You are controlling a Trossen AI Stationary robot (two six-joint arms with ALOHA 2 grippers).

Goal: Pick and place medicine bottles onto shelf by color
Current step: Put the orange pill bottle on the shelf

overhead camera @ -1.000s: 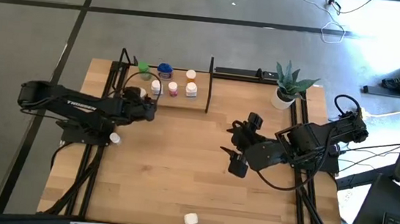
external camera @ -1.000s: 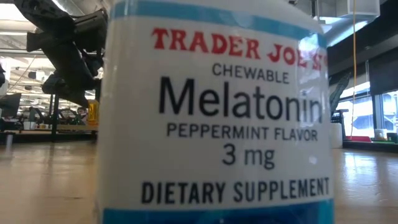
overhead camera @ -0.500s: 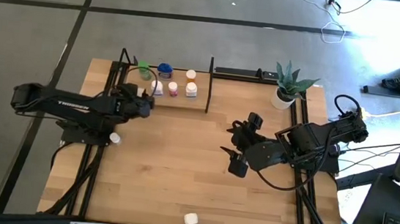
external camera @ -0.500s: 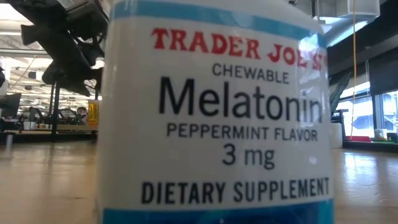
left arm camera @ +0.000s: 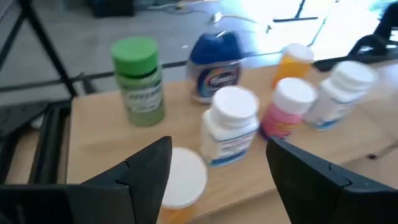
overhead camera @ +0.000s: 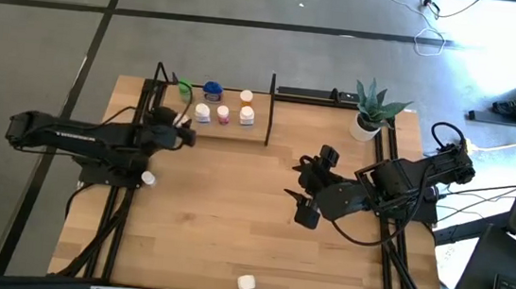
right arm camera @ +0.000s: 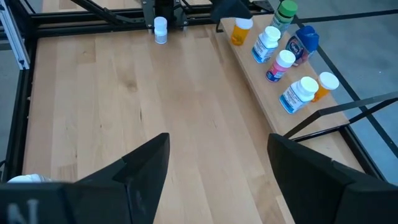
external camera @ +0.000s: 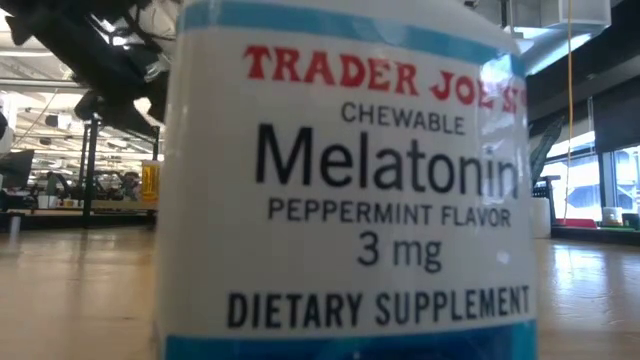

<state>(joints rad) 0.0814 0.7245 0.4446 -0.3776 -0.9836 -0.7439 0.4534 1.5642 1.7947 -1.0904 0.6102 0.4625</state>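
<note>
Nearest, at the tabletop's (overhead camera: 231, 227) near edge, stands one white bottle (overhead camera: 246, 282), with another (overhead camera: 147, 178) by the left edge; both probably light, stiff, smooth plastic that tips easily, best pinched across the body below the cap. Right gripper (overhead camera: 299, 186) waits mid-table, fingers apart. Left gripper (overhead camera: 182, 130), fingers apart and empty, hangs at the shelf's (overhead camera: 257, 133) near-left corner. Seven bottles stand there: one green (left arm camera: 138, 81), one blue (left arm camera: 214, 65), one pink (left arm camera: 287, 107), two orange, two white
</note>
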